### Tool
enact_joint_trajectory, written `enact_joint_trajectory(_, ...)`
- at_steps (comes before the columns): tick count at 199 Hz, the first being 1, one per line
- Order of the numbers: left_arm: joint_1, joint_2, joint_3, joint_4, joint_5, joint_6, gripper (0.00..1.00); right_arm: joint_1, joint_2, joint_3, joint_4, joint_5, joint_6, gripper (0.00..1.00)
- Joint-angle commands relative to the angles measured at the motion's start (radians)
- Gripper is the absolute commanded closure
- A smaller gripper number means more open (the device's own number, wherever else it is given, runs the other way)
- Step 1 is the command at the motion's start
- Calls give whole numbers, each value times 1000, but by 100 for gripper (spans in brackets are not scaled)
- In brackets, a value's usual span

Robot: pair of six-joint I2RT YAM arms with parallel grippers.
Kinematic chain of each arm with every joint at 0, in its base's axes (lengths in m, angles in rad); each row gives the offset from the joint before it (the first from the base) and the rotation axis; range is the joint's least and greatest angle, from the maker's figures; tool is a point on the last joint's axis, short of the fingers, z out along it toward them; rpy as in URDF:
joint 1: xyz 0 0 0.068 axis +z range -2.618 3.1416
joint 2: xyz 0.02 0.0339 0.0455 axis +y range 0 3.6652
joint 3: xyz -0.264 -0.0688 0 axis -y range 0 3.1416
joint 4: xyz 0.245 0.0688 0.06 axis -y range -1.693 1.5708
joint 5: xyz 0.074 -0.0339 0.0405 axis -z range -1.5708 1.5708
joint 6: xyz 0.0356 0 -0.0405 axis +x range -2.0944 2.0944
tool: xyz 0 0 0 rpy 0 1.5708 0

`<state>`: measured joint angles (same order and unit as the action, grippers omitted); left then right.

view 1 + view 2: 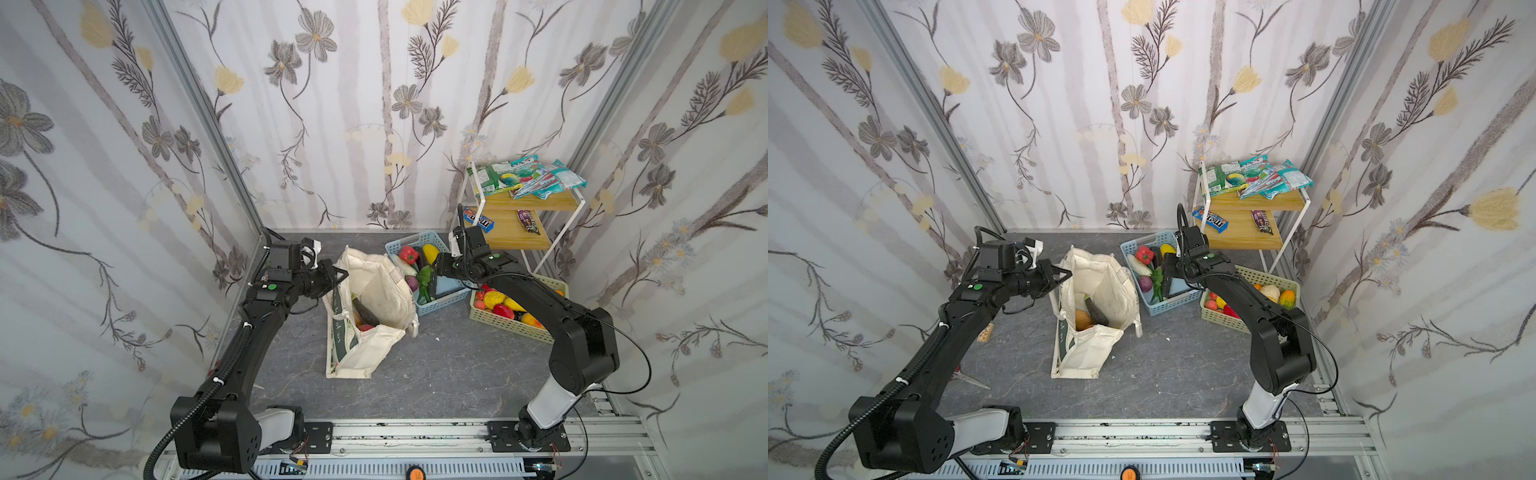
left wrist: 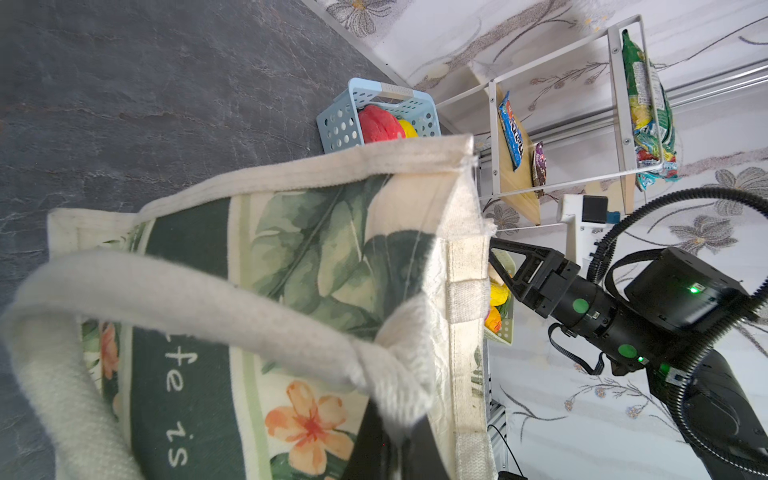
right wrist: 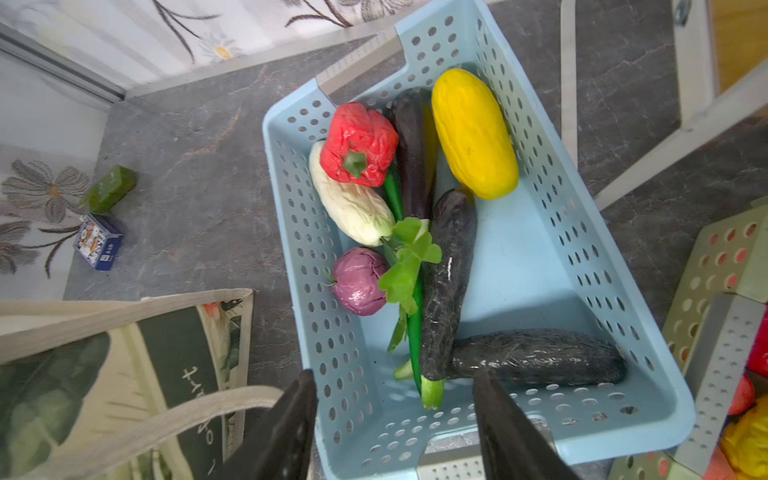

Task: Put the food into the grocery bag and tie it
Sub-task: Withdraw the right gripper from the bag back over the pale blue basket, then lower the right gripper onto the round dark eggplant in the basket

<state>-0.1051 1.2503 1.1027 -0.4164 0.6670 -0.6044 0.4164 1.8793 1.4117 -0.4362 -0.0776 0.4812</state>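
While left hand (image 1: 338,276) pinches grocery bag (image 3: 174,345) lettered "art", right hand (image 3: 395,378) released above blue basket (image 3: 602,270)

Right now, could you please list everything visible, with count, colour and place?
grocery bag: one, cream with green band, table centre
bagged food: at least three visible, dark, orange and red, inside
blue basket: one, light blue, right of bag
vegetables: about eight, mixed colours, in blue basket
yellow basket: one, pale yellow, beside blue basket
fruits: several, red, yellow, orange, in yellow basket
rack: one, white and wood, back right
snack packets: several, green and teal, top shelf
candy bars: two, blue and purple, lower shelf
scissors: one, grey, table's left side
left gripper: one, black, shut on bag rim
right gripper: one, black, open over blue basket
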Motion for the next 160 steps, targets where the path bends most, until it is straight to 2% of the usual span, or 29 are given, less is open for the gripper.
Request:
enact_joint_trajectory(1,1,4,14,26,6,11,100,-12,38,1,64,5,14,43)
enact_joint_trajectory(72,2,6,27,26,8,14,100,-37,171,23,83,-13,23,47)
enact_joint_trajectory(160,2,38,43,22,11,13,100,-41,299,108,82,-29,25,47)
